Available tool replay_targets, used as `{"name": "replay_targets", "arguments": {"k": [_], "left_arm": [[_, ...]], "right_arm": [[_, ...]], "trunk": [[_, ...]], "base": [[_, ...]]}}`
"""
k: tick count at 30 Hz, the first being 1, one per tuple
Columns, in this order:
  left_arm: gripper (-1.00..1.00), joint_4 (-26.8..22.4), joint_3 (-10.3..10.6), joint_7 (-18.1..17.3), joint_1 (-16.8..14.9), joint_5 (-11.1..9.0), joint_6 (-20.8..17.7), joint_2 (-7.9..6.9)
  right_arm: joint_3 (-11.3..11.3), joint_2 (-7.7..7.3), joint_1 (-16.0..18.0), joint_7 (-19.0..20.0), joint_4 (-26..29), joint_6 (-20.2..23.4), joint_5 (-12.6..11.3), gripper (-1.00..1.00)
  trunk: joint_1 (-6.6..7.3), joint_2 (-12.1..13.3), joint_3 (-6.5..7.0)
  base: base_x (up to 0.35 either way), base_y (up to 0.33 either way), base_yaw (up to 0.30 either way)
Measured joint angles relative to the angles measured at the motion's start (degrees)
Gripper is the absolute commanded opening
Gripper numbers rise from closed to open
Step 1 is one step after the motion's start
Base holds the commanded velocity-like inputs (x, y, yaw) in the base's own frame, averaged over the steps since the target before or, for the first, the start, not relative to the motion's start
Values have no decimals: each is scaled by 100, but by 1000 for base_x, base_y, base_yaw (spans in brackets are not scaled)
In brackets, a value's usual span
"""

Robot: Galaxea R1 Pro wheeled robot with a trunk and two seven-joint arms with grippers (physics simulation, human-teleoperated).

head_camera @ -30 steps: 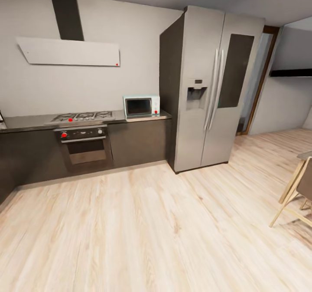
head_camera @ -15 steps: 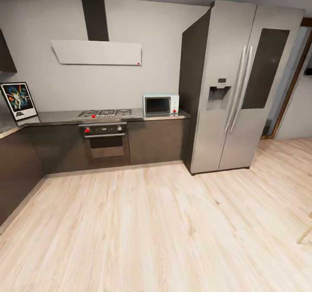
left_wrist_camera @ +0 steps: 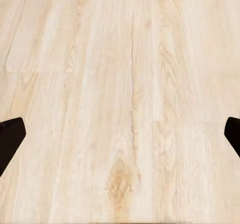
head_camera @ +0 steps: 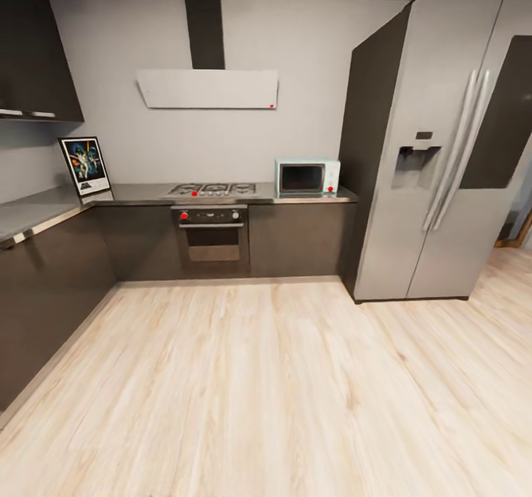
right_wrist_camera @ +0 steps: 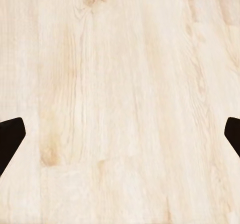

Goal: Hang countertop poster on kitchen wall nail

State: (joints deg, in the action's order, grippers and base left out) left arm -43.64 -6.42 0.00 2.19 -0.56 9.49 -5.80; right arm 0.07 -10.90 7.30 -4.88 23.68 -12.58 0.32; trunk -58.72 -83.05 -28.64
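So the poster (head_camera: 85, 166) is sitting way over in the back left corner of the kitchen, standing upright on the kitchen countertop (head_camera: 44, 209) right where the L bends. Long axis runs up and down, portrait style, and it looks like it's leaning back against the grey wall. The printed face points out into the room, angled a bit toward the camera's right. Black frame, white border, dark blue art; lettering at the bottom is too small to actually read from here.

Along the back run of the worktop there's a gas hob (head_camera: 212, 188) with an oven (head_camera: 211, 235) under it, then a light blue microwave (head_camera: 307, 177) near the right end, well apart from the poster. A white hood (head_camera: 209, 88) hangs over the hob, and a big silver fridge (head_camera: 443, 150) stands just beside the counter's right end. Dark upper cabinet (head_camera: 37, 46) above the left run. Lots of pale wood floor (head_camera: 266, 393) between the camera and the cabinets.

Left gripper (left_wrist_camera: 120, 139): dark fingertips (left_wrist_camera: 10, 141) poke in at both edges of the wrist view, spread wide, only floorboards between them. Right gripper (right_wrist_camera: 120, 136) same deal, fingertips (right_wrist_camera: 10, 139) far apart, pinching nothing.
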Motion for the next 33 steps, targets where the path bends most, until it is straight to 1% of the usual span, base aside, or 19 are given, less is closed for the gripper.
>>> {"name": "replay_targets", "arguments": {"k": [7, 11, 14, 23, 33], "left_arm": [[100, -2, -12, 0, 0, 0, -3, 0], [100, -2, -60, 0, 0, 0, -5, 0], [100, -2, -73, -1, 0, 0, -8, 0], [100, -1, -87, -2, 0, 0, -11, 0], [100, 0, -87, -1, 0, 2, -10, 0]], "right_arm": [[-3, 0, -1, 14, -1, 8, 0, 100], [-2, 0, -1, 18, -1, 8, 0, 100], [-1, 0, -2, 19, -1, 4, 0, 100], [0, 0, -3, 10, 0, 0, 0, 100], [0, 0, -3, 9, 0, 0, 0, 100]], "trunk": [[2, -1, -9], [2, -1, -10], [2, -1, -10], [3, -1, -10], [3, -1, -10]], "base": [[226, 169, 86], [277, 196, 27], [284, 198, 144], [299, 174, 255], [330, 75, 281]]}}
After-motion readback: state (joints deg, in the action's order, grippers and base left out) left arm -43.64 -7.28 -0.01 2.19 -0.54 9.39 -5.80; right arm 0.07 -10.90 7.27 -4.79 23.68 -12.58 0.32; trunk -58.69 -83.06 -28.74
